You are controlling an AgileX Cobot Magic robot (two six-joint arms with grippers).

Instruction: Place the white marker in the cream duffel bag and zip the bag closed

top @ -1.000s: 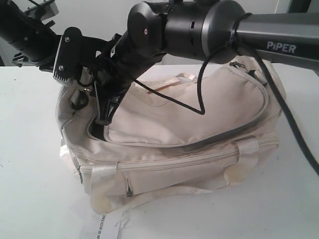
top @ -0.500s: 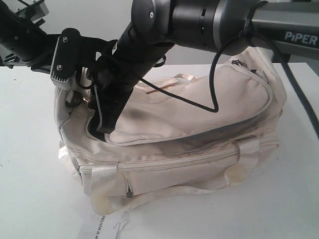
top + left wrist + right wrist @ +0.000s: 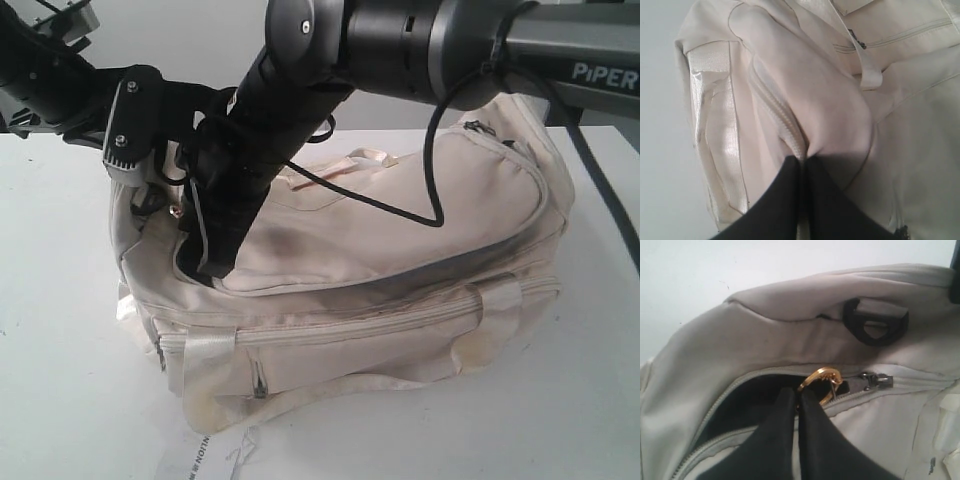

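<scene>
The left gripper (image 3: 804,161) clamps the cream duffel bag (image 3: 400,230) at its left end, likely a brace; the right gripper (image 3: 799,392) pinches the gold zip ring (image 3: 822,376)

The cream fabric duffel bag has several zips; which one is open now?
The curved zip of the top flap: a dark gap shows along it, and the right tool pinches its gold ring pull. The straight front zip is shut.

Narrow opening (image 3: 740,402) of bag (image 3: 765,330), right pincer (image 3: 799,394) across it
</scene>
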